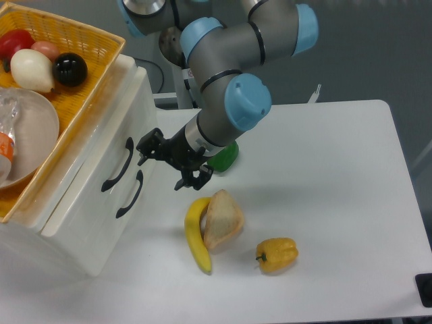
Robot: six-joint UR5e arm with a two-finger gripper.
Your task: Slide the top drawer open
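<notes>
The small white cabinet (81, 223) stands at the left with two drawers, both shut. The top drawer (94, 152) carries the upper curved black handle (119, 165); the lower drawer's handle (129, 194) sits just below and to its right. My gripper (162, 166) hangs open just right of the cabinet front, level with the handles. Its fingers point toward the drawers. One fingertip (143, 150) is a short gap from the upper handle and does not touch it. Nothing is between the fingers.
A yellow basket (88, 101) with fruit and a plate sits on the cabinet. On the table lie a banana (196, 236), a pastry (221, 217) and a yellow pepper (277, 254). A green object (224, 156) shows behind the arm.
</notes>
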